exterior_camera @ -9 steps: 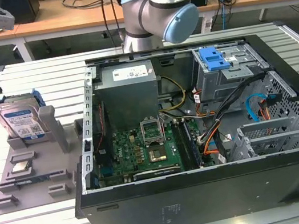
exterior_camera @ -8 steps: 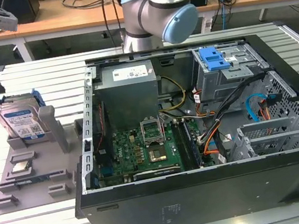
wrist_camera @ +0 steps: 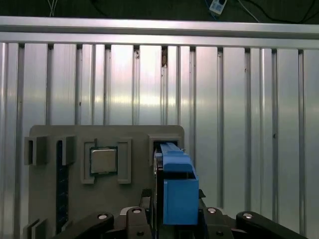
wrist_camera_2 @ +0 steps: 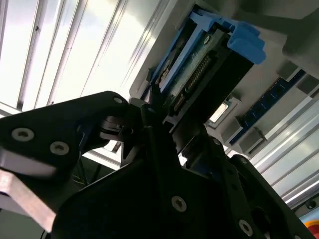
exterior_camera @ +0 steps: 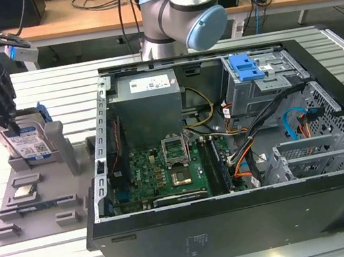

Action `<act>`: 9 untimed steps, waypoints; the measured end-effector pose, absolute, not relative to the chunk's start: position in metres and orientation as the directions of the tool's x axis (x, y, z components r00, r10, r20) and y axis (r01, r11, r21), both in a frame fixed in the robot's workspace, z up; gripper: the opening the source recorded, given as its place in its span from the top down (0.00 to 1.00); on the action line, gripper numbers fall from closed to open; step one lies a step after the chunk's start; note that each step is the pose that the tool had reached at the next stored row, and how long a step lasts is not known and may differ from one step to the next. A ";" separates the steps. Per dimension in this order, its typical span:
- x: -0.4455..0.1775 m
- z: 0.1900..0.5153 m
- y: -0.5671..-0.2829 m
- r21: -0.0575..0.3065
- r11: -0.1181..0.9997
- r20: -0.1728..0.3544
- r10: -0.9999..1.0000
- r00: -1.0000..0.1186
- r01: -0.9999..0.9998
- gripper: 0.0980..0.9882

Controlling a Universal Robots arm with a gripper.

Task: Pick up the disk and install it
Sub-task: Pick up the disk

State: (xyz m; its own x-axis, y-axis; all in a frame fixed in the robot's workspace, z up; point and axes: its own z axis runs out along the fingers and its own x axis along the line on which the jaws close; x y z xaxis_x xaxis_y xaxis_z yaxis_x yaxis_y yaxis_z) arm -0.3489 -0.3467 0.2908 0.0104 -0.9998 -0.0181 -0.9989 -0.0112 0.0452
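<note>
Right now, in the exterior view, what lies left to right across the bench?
disk standing in its grey holder → power supply inside the computer case → blue-latched drive cage

The disk [exterior_camera: 28, 146] is a flat silver hard drive with a white-and-blue label on its broad face and a blue plastic bracket [exterior_camera: 44, 115] running round its edges. It stands upright on one edge, seated in a raised slot of the grey fixture plate [exterior_camera: 36, 209], at that plate's far end in the exterior view, with the label turned toward the camera. In the first wrist view the disk [wrist_camera: 175, 189] shows edge-on, capped by the bracket's blue block. In the second wrist view its green circuit-board side and connector pins [wrist_camera_2: 194, 69] show, with a blue bracket tab [wrist_camera_2: 244, 40] at one corner.
</note>
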 end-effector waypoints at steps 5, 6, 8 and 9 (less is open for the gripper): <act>-0.348 0.296 -0.347 0.045 -0.011 -0.018 -1.000 0.011 -0.999 0.70; -0.348 0.301 -0.346 0.045 -0.011 -0.018 -1.000 0.011 -0.999 0.70; -0.348 0.315 -0.346 0.045 -0.011 -0.018 -1.000 0.011 -0.999 0.70; -0.348 0.327 -0.345 0.045 -0.011 -0.018 -1.000 0.011 -0.999 0.70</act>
State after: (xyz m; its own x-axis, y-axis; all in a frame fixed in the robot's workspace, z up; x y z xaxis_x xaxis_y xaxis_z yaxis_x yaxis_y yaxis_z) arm -0.3483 -0.3451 0.3269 0.0105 -0.9998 -0.0181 -0.9989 -0.0113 0.0452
